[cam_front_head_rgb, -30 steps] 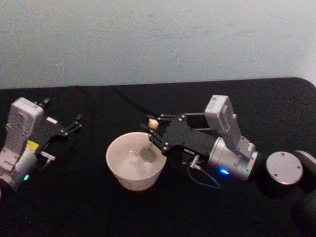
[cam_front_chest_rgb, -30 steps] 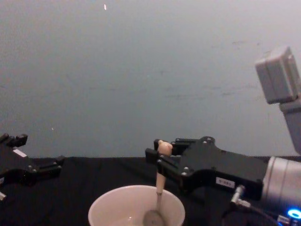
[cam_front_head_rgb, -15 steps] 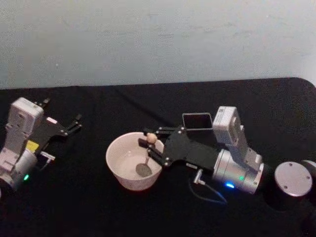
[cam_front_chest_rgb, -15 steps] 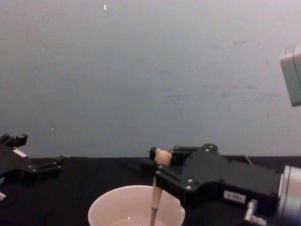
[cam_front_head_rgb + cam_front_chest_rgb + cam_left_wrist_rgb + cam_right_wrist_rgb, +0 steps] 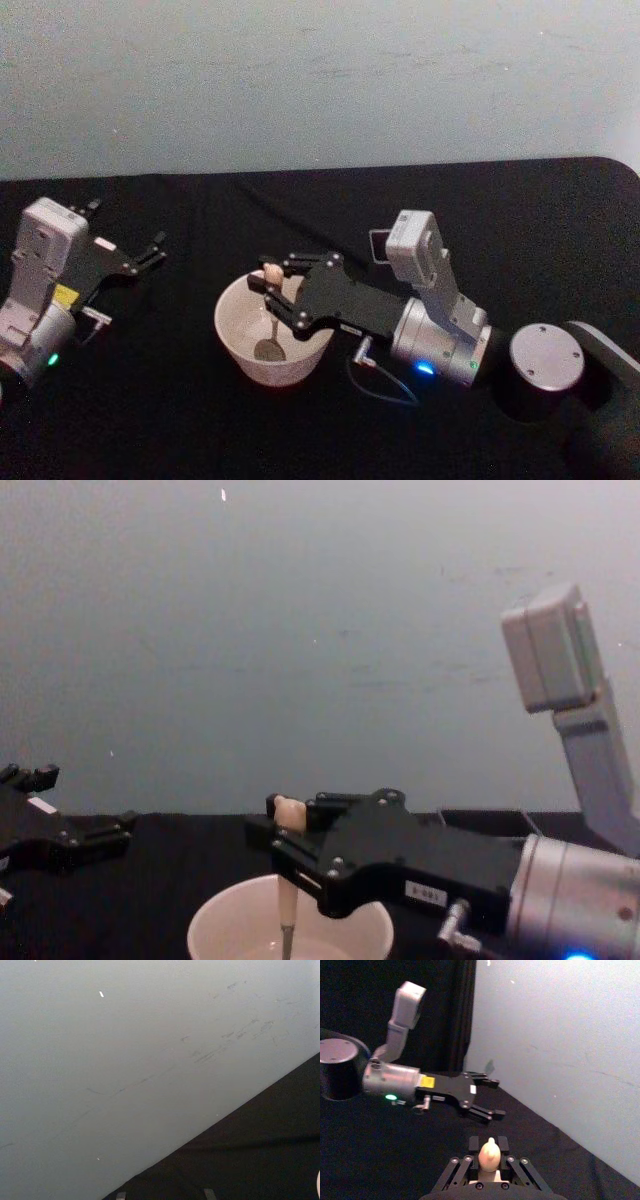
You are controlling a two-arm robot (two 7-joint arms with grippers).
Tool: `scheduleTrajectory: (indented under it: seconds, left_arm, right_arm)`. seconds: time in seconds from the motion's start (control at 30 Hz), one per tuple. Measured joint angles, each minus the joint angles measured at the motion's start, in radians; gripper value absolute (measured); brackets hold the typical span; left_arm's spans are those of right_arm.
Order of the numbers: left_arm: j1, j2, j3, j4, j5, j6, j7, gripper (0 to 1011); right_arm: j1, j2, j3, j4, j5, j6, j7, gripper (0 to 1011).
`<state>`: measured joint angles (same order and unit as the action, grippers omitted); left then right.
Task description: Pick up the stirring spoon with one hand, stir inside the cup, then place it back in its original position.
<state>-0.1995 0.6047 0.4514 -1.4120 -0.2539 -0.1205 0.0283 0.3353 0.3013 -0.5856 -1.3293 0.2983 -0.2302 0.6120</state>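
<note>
The stirring spoon (image 5: 267, 349) stands nearly upright in the cream-white cup (image 5: 250, 366), its metal bowl low inside near the middle. My right gripper (image 5: 268, 284) reaches in from the right above the cup and is shut on the wooden handle just under the bear-head knob (image 5: 489, 1153). From the chest, the spoon handle (image 5: 287, 910) dips in front of the cup's far rim, held by the right gripper (image 5: 280, 826). The dark grey holder (image 5: 378, 243) stands behind my right wrist, mostly hidden. My left gripper (image 5: 150, 250) rests open at the far left, away from the cup.
A black cloth (image 5: 180, 430) covers the table, with a pale wall behind. A round black and grey arm joint (image 5: 545, 358) sits at the right. A thin cable (image 5: 385, 385) loops beside the cup. The left arm (image 5: 405, 1080) lies across the cloth.
My right gripper has swept left across the cup with the spoon, carrying the spoon bowl from the cup's right side toward its middle. The left arm has stayed still.
</note>
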Motion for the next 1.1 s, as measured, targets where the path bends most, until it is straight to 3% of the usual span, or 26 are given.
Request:
scheduleTrajectory:
  seconds: [0.3,1.1]
  left_arm:
    - [0.0,0.0,0.0,0.0,0.0,0.0,0.0,1001]
    - [0.0,0.0,0.0,0.0,0.0,0.0,0.0,1001]
  right_arm:
    - [0.029,-0.021,0.016,0.057,-0.023,-0.006,-0.03,215]
    - [0.017,0.0,0.054,0.051,-0.039,-0.007,-0.042,215]
